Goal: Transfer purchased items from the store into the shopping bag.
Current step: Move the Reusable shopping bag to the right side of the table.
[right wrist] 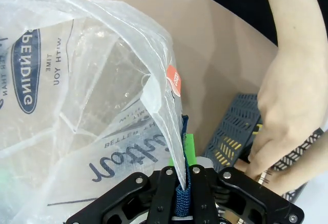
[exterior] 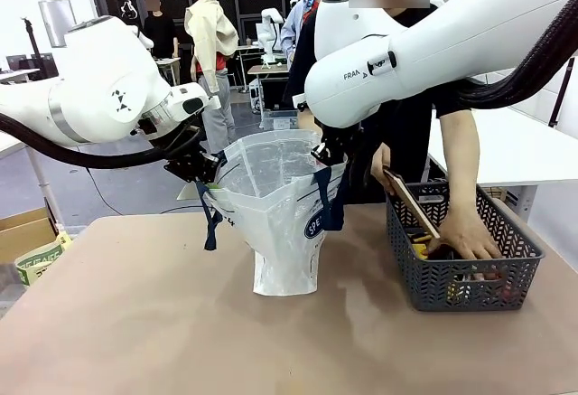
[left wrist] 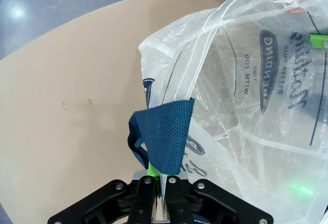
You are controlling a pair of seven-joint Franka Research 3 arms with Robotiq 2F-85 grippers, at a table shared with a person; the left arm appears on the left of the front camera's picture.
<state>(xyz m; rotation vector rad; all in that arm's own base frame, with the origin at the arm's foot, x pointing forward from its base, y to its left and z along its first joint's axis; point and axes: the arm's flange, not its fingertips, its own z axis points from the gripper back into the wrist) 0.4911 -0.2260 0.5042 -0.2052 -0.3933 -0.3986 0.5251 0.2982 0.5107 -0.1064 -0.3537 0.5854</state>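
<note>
Holding the shopping bag (exterior: pixel 275 223) open at the middle of the counter (exterior: pixel 135 323), your left pincer (left wrist: pixel 159 175) is clamped on the rim at the left strap (left wrist: pixel 164 131). Your right pincer (right wrist: pixel 180 188) is shut on the right strap (right wrist: pixel 179 203) and rim. The film looks thin, light and limp, so it will likely sag if either grip loosens; the woven straps give you the firmer hold. The purchased items (exterior: pixel 420 249) lie in the store (exterior: pixel 424 277) at the right, where a person's hand (exterior: pixel 465 232) reaches in.

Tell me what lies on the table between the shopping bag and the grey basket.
Nothing: in the front view, the table between the shopping bag and the grey basket is bare.
</note>
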